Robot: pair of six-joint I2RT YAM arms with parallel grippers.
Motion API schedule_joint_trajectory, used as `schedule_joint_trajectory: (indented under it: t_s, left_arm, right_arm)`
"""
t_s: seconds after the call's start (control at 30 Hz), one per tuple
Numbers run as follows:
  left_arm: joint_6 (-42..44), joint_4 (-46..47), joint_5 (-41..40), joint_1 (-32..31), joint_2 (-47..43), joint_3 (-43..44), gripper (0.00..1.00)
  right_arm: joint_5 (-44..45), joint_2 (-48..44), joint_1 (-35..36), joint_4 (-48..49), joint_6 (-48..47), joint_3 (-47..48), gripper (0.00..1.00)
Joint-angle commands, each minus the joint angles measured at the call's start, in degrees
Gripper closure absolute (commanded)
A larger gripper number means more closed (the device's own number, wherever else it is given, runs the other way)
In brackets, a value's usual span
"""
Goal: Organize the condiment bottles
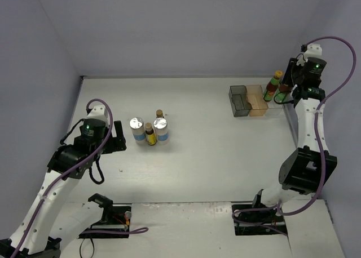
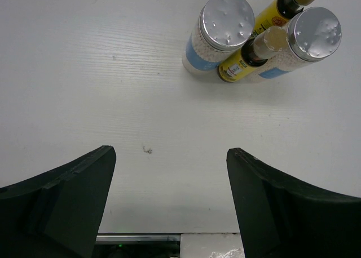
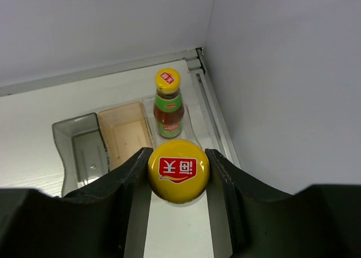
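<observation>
White table [image 1: 214, 156], right hand [image 3: 178, 156] clasps half-hidden bottle [image 3: 178, 176]

Overhead takes in the whole table [image 1: 225, 156], sharing the bottle cluster [image 2: 248, 49] with left wrist's close downward look, the tray [image 3: 127, 139] with right wrist's

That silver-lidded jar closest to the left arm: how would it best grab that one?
Grip the silver-lidded jar around its round white body, below the lid, coming in level from the left arm's side. It stands upright with bare table on that side, while a small brown bottle crowds its opposite side. The left gripper, jaws open, faces it.
</observation>
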Motion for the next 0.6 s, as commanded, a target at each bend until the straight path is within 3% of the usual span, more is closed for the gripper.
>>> schedule_joint_trajectory:
  t_s: [0.0, 0.57]
  left_arm:
    - [1.4, 4.9, 0.1, -0.1, 0.4, 0.9, 0.2]
    - [6.9, 17.0, -4.4, -0.1, -3.6, -4.1, 0.19]
  right_arm:
    - [-1.4, 1.0, -1.3, 13.3, 0.2, 3.2, 1.0]
    - [-1.7, 12.2, -1.7, 18.4, 0.8, 6.6, 1.0]
